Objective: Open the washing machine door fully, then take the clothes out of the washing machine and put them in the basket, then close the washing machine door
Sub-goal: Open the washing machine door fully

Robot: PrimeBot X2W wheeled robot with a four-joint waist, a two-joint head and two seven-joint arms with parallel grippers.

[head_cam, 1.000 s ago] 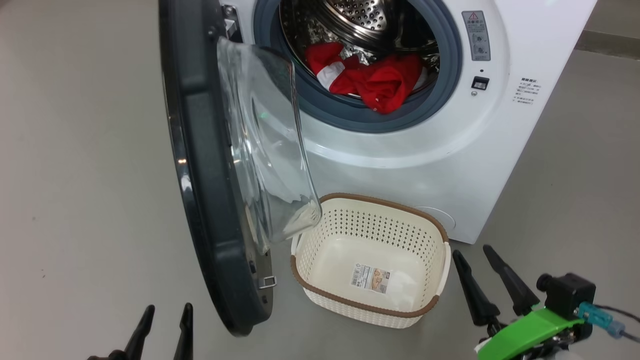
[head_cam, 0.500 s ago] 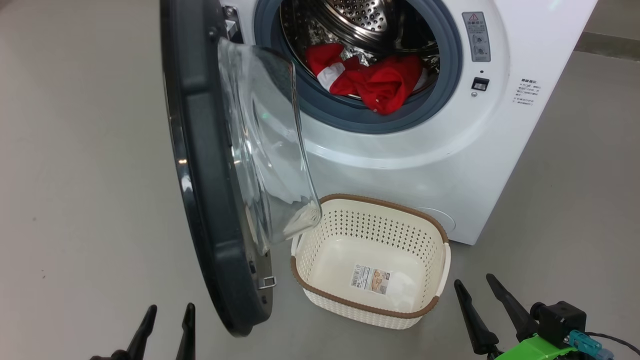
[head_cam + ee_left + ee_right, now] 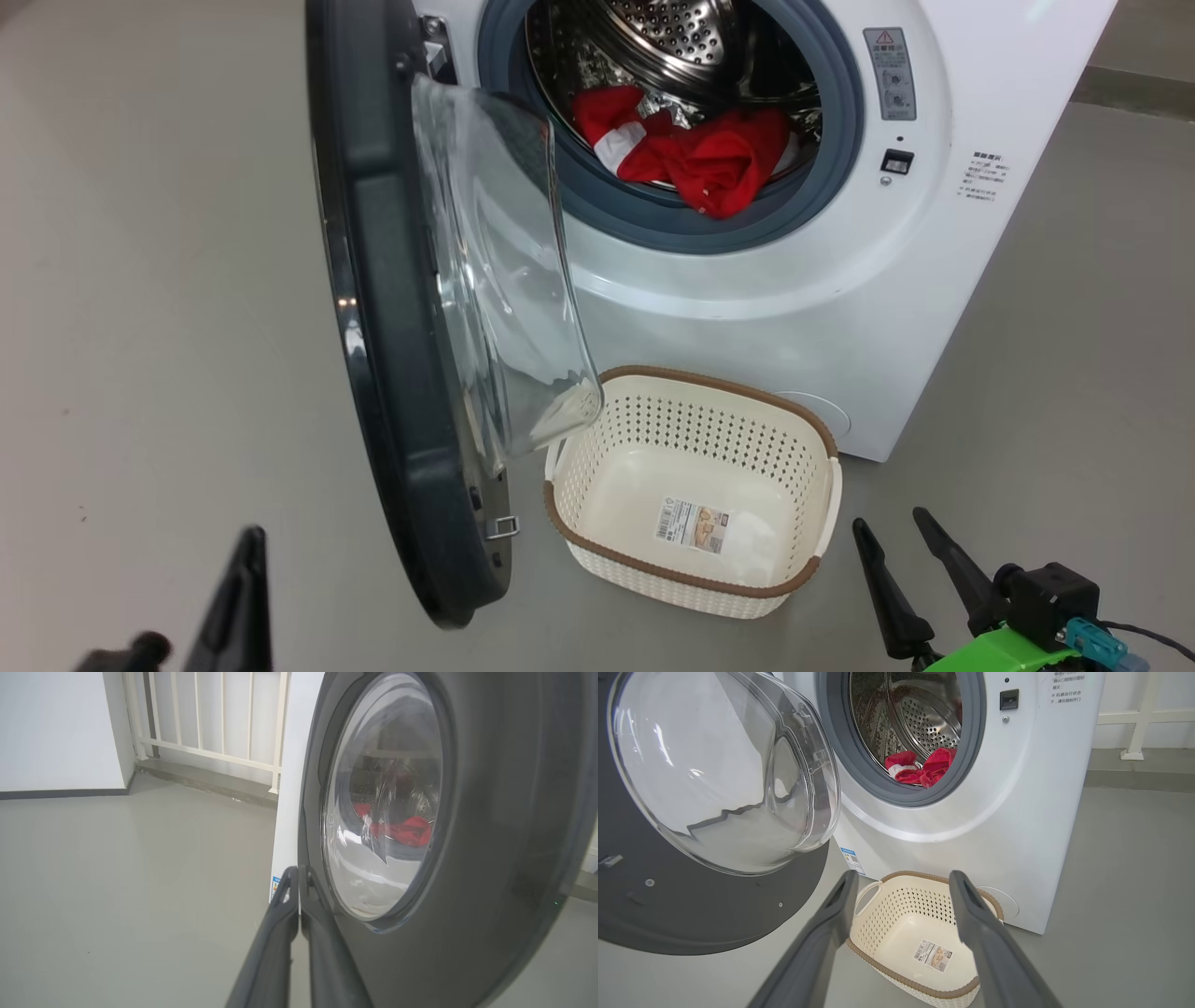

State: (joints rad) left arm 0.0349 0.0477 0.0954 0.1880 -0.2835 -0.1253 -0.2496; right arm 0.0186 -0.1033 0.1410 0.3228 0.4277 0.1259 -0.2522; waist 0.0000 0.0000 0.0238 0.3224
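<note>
Bright, even light is cast from above, and only faint, soft shadows are thrown on the pale grey floor. Glare streaks are seen on the bulging glass of the large round black-rimmed washing machine door. The left gripper is rendered blurred near the lens.

Long dark tapered jaws, green bracket, black camera block, teal plug.

The clothes lie in the washing machine; the basket stands before it, the washing machine door to its left.
</note>
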